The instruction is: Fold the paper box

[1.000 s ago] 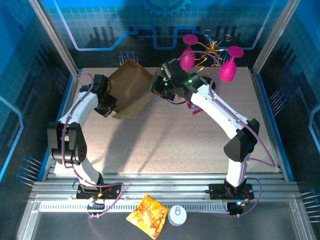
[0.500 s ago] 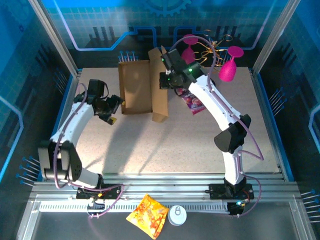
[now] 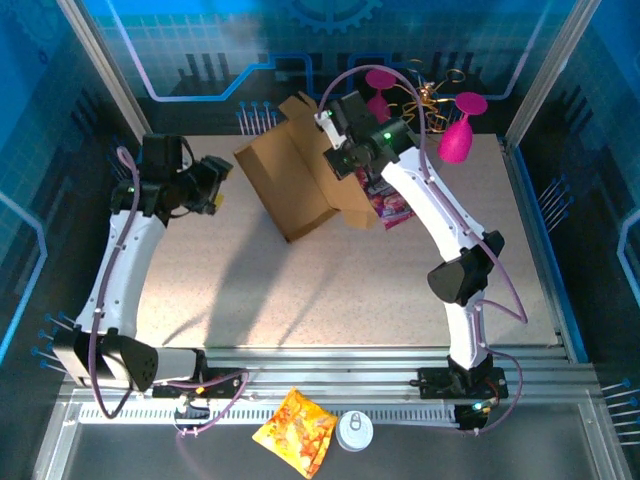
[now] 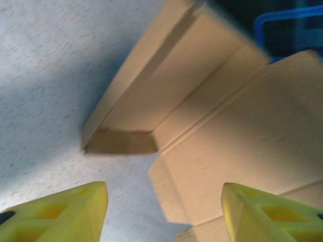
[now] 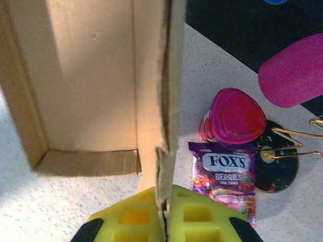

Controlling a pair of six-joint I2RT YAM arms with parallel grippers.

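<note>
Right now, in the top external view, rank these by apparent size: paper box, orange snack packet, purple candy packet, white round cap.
1. paper box
2. orange snack packet
3. purple candy packet and white round cap: they look alike, and the right arm covers part of the packet, so unranked.

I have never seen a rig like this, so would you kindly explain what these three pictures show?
These are two white robot arms bolted at a table. The wide picture looks down from above; the other two come from cameras on the wrists. The right hand is shut on a wall of the cardboard box. The left hand is open, holding nothing, facing the box. Near the box are a purple sweets packet and pink goblets.
</note>
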